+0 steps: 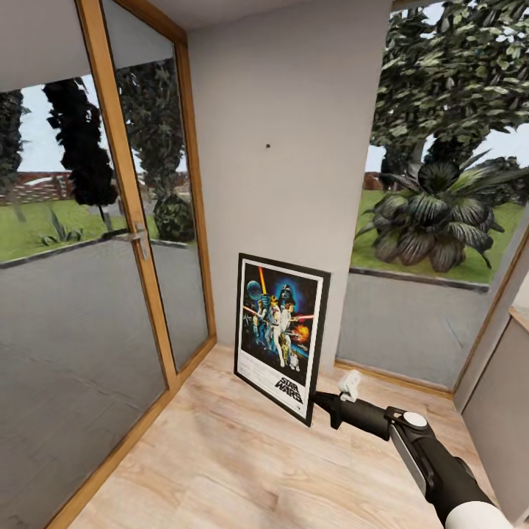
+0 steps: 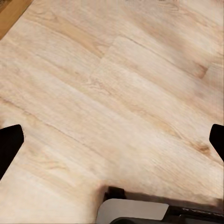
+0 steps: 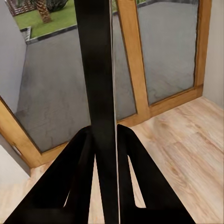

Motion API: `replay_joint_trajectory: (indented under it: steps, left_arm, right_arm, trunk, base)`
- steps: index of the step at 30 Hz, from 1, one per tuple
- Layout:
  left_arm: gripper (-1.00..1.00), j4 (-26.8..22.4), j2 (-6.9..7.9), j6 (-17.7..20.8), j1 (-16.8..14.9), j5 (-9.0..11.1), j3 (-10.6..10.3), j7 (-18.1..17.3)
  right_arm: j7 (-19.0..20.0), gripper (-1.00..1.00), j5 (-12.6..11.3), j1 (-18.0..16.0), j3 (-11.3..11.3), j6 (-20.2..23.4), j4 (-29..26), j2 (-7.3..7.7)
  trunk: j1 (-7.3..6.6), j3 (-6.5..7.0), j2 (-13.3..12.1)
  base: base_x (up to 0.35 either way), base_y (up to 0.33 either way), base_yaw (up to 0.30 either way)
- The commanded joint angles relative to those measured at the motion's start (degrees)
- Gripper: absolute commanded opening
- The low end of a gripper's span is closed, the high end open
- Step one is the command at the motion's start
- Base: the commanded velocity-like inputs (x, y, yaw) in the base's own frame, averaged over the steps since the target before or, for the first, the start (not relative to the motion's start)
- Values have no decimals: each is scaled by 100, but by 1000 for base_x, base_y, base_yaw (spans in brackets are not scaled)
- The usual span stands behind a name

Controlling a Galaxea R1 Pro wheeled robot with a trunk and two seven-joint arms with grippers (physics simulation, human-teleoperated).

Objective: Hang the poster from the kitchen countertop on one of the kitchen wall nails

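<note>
Poster (image 1: 281, 336) held upright off the wood floor (image 1: 242, 455): your right gripper (image 1: 316, 402) had clamped its lower right corner, with the black arm reaching in from the lower right of the head view. The framed print faced the camera, slightly tilted, its "STAR WARS" title near the bottom edge, in front of the grey wall (image 1: 286, 147) between a wood-framed glass door (image 1: 139, 242) on the left and a window (image 1: 441, 184) on the right. A small dark nail (image 1: 267, 145) sat on that wall, well above the poster's top edge. From your right wrist camera, the poster (image 3: 100, 93) appeared edge-on as a dark vertical strip, with the two black fingers (image 3: 79, 177) closed against it on either side and the glass door's wooden frame (image 3: 130, 60) behind. Your left wrist camera looked down at pale floorboards (image 2: 116, 93); dark fingertips (image 2: 9, 144) showed at opposite edges of that picture, so your left gripper (image 2: 114, 140) seemed to be spread wide with nothing in it, though little of either finger was visible.
</note>
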State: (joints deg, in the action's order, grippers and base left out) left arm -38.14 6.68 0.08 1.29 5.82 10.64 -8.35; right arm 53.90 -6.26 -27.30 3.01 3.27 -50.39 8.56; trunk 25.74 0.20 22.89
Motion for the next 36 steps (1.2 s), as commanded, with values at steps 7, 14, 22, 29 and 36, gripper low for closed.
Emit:
replay_joint_trajectory:
  steps: [7,14,22,29,36]
  left_arm:
    - [100,0,0,1,4,59,9,-35]
    - [100,0,0,1,3,59,9,-35]
    - [100,-1,0,1,3,59,9,-35]
    - [100,0,0,1,4,59,9,-35]
    - [100,-3,0,1,3,59,9,-35]
  right_arm:
    - [22,-100,-68,-2,16,51,3,5]
    - [19,-100,-68,-1,19,51,3,5]
    - [19,-100,-68,-1,16,51,3,5]
    - [19,-100,-68,-2,15,51,3,5]
    - [15,-100,-68,-2,17,51,3,5]
  trunk:
    - [4,0,3]
    - [4,0,3]
    - [4,0,3]
    - [4,0,3]
    - [4,0,3]
  base:
    - [205,311,-7]
    - [204,311,-180]
    - [204,311,-250]
    - [198,313,-58]
    - [196,313,-6]
